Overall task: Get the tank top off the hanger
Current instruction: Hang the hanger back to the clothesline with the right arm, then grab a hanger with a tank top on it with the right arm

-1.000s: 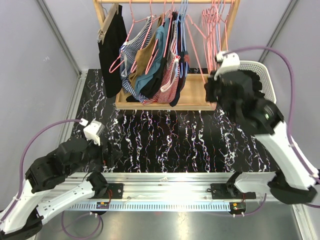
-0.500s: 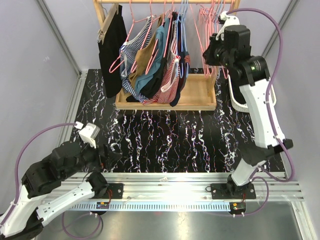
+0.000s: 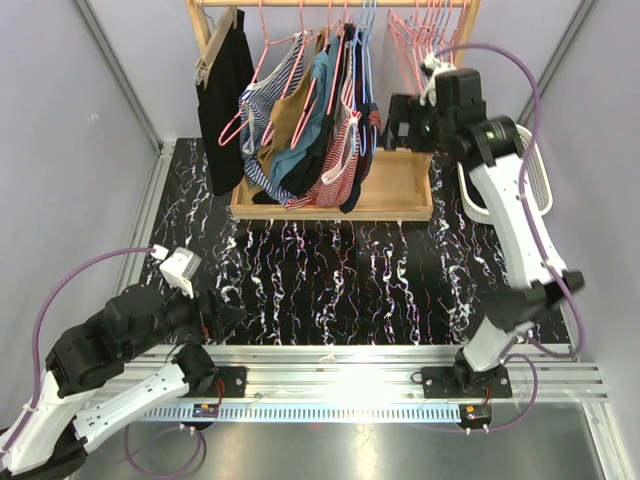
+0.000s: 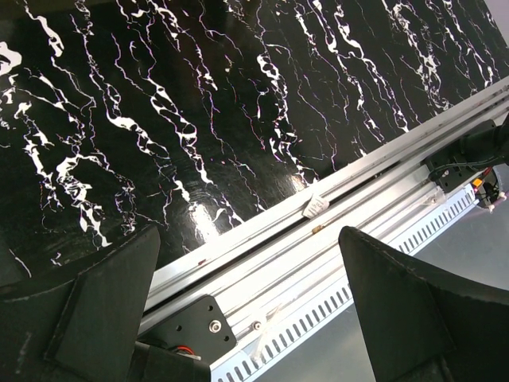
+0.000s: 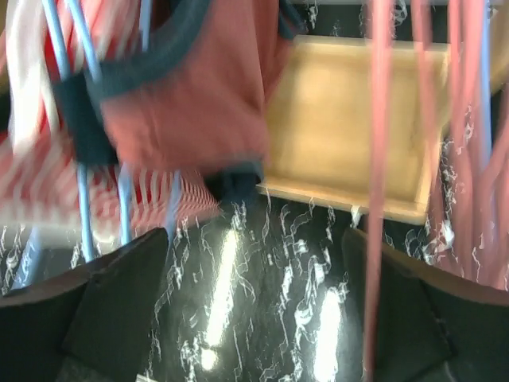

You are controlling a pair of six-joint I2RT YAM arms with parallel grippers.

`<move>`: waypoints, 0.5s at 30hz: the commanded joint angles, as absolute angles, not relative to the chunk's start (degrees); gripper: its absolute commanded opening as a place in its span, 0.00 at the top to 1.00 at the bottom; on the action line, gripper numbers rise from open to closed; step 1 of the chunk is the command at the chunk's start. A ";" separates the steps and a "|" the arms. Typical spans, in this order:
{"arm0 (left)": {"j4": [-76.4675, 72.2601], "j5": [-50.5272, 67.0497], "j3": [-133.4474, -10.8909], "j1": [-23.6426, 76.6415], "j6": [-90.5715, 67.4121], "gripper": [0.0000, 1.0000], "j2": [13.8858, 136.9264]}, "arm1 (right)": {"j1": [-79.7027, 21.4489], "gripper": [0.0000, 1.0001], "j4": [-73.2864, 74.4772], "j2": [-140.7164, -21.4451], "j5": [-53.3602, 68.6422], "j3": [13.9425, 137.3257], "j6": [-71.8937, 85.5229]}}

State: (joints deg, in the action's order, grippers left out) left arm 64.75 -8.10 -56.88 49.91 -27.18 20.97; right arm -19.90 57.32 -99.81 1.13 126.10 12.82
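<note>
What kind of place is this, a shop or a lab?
Probably a robot lab cell: grey panel walls around a black marbled table, an aluminium mounting rail, and a small wooden rack of clothes.

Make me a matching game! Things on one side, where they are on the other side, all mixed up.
1 black garment
2 white basket
3 left gripper
4 right gripper

A beside the hanging clothes
B at the left end of the clothes rack
C low, near the metal rail
D right of the clothes rack

Pairs: 1-B, 2-D, 3-C, 4-A
</note>
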 commanded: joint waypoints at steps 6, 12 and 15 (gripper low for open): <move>58.54 -5.63 -55.37 49.92 -27.07 0.01 22.32 | -21.35 0.00 50.72 -69.29 3.69 97.87 16.34; 56.78 -4.66 -55.20 49.92 -26.72 0.01 24.61 | -21.88 0.00 48.26 -61.44 11.94 87.73 18.81; 56.25 -4.22 -55.37 49.92 -26.81 0.01 25.22 | -21.97 0.00 45.80 -61.61 15.02 88.58 19.16</move>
State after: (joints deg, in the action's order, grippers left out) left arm 60.29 -5.93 -55.31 49.91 -27.24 24.36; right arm -21.45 49.36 -59.51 9.30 88.95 17.72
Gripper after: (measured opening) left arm 0.988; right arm 0.994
